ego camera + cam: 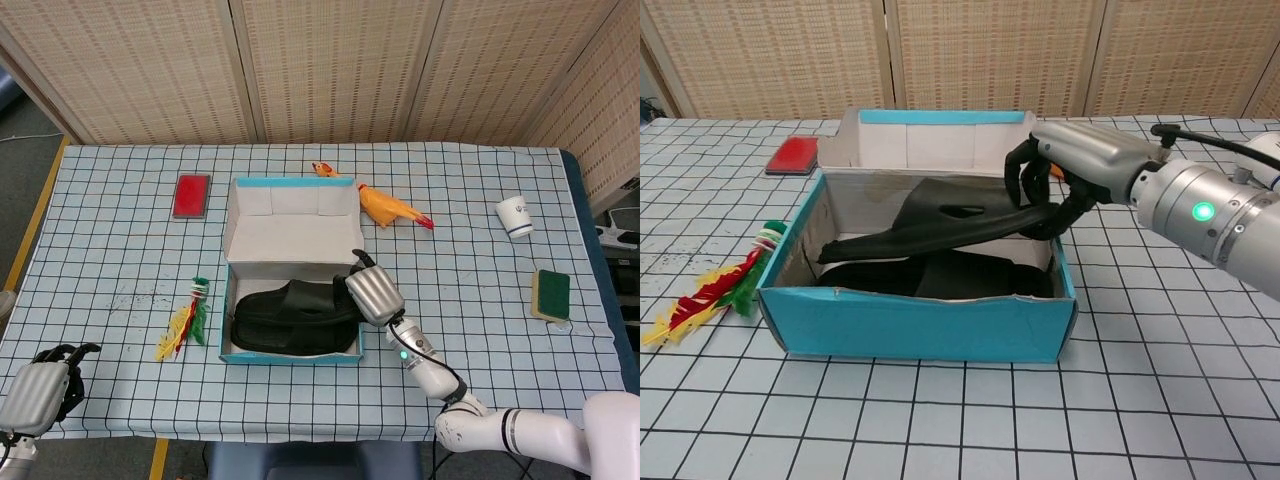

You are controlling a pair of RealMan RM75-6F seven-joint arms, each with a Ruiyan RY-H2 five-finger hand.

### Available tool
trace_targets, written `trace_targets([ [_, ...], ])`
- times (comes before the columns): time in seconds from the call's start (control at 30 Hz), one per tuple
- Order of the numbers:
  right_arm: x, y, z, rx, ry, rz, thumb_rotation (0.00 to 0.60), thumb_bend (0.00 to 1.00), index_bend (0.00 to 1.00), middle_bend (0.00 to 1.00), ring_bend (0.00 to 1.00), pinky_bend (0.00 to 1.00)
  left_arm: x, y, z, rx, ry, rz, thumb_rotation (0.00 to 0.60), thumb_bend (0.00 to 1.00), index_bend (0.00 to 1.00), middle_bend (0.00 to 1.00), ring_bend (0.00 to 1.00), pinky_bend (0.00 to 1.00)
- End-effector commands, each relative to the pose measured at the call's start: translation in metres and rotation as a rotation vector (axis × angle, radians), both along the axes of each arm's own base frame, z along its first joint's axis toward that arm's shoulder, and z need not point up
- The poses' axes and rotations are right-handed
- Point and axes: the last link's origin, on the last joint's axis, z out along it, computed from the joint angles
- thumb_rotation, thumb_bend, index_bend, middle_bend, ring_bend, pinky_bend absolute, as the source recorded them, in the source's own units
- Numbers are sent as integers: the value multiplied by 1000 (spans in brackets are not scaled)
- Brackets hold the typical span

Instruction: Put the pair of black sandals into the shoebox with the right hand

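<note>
The blue shoebox (pixel 228 322) (pixel 920 326) stands open mid-table, its white lid (pixel 292 225) folded back. One black sandal (pixel 970 278) lies flat on the box floor. The second black sandal (pixel 940 226) (pixel 290 305) is tilted over it, toe end raised at the box's right wall. My right hand (pixel 372 292) (pixel 1065 170) grips that raised end, fingers curled around it above the right rim. My left hand (pixel 40 395) hovers at the table's near-left corner with fingers open, holding nothing.
A red and yellow feather toy (pixel 186 320) (pixel 710 290) lies left of the box. A red pad (pixel 191 195) (pixel 792 155), a rubber chicken (pixel 390 208), a white cup (pixel 514 216) and a green-yellow sponge (pixel 551 293) lie around the checked tablecloth.
</note>
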Motion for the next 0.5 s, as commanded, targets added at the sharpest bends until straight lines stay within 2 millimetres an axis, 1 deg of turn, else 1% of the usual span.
trace_targets([
  [0.03,10,1,11,-24,4,23,600,188,57,97,0,105,0,0,0,0,-1,0,600,426,285,232,253,320],
  [0.2,16,5,17,-36,31,34,600,188,30,83,0,104,1,-1,0,-1,-1,-2,600,426,285,232,252,320],
  [0.37,9,3,14,-24,77,4,600,183,32,76,0,103,1,-1,0,1,-2,-3,600,426,285,232,253,320],
  [0.5,5,-1,11,-16,81,-22,600,151,42,64,0,100,0,0,1,3,-2,-1,600,426,285,232,253,320],
])
